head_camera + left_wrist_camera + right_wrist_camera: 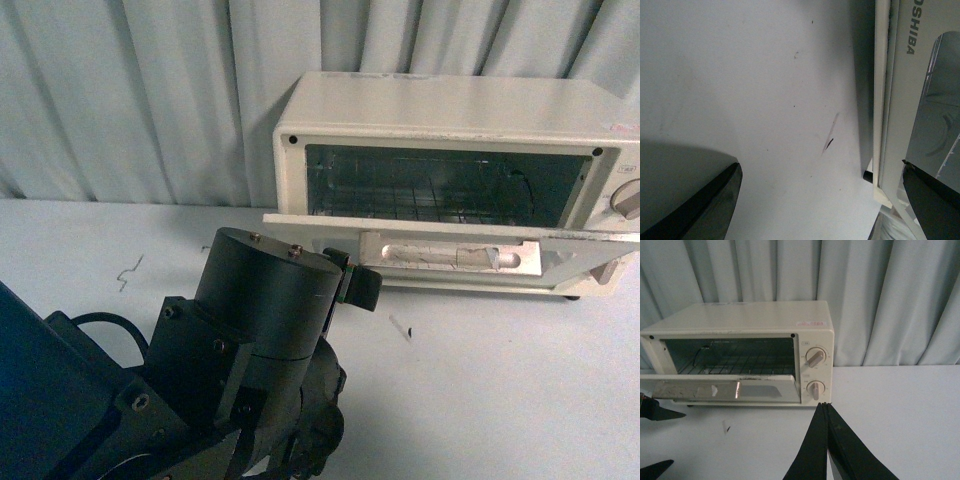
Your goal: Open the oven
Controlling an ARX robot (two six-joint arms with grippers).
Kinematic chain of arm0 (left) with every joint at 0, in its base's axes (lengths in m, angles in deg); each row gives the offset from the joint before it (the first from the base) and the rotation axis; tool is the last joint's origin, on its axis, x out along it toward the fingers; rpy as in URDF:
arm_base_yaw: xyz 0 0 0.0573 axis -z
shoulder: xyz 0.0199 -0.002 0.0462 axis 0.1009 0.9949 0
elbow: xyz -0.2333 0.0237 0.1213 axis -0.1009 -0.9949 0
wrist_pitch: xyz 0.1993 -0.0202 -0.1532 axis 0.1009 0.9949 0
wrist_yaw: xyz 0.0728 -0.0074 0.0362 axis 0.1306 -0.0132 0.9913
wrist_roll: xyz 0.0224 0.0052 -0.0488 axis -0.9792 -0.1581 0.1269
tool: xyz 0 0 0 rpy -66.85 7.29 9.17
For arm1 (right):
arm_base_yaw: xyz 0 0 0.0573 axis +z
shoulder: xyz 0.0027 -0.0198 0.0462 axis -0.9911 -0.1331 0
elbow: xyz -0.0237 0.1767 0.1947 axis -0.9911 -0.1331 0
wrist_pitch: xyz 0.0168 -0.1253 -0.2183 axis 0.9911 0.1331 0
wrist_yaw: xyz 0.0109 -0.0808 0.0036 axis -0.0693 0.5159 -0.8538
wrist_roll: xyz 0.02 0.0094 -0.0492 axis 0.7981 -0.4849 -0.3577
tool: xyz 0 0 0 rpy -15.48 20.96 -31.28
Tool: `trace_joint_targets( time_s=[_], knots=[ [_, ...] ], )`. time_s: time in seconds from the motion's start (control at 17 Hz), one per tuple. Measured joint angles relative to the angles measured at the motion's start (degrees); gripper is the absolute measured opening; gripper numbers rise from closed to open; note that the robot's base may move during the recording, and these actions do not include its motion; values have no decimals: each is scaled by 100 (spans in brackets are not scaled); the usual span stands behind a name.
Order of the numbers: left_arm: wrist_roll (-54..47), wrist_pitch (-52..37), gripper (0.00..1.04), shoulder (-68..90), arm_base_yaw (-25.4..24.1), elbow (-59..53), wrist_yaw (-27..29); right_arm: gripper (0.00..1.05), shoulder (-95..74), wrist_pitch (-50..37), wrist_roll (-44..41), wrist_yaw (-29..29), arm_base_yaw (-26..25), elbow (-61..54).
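Looming at seven o'clock, left claw (821, 167) is gaping open at the dropped door (320, 230) of the oven (450, 100) sitting at one o'clock on the desk (500, 400); right claw (824, 412) is hanging closed.

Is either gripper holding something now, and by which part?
Nothing is held. The left gripper is open at the corner of the lowered door of the oven, not clamped on it. The right gripper is shut and empty.
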Motion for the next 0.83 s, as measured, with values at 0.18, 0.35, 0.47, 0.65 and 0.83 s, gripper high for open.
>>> trace_joint_targets(
  time_s=[0.18, 0.35, 0.47, 0.65, 0.83],
  knots=[
    [2, 0, 98, 0, 0, 0, -9, 2, 7, -13, 0, 0, 0, 0],
    [2, -2, 98, 0, 0, 0, -11, 2, 7, -13, -9, 0, 0, 0],
    [2, -2, 98, 0, 0, 0, -11, 23, 7, -13, -13, 0, 0, 0],
    [2, -2, 98, 0, 0, 0, -11, 54, 7, -13, -13, 0, 0, 0],
    [2, 0, 98, 0, 0, 0, -11, 85, 7, -13, -13, 0, 0, 0]
  ],
)
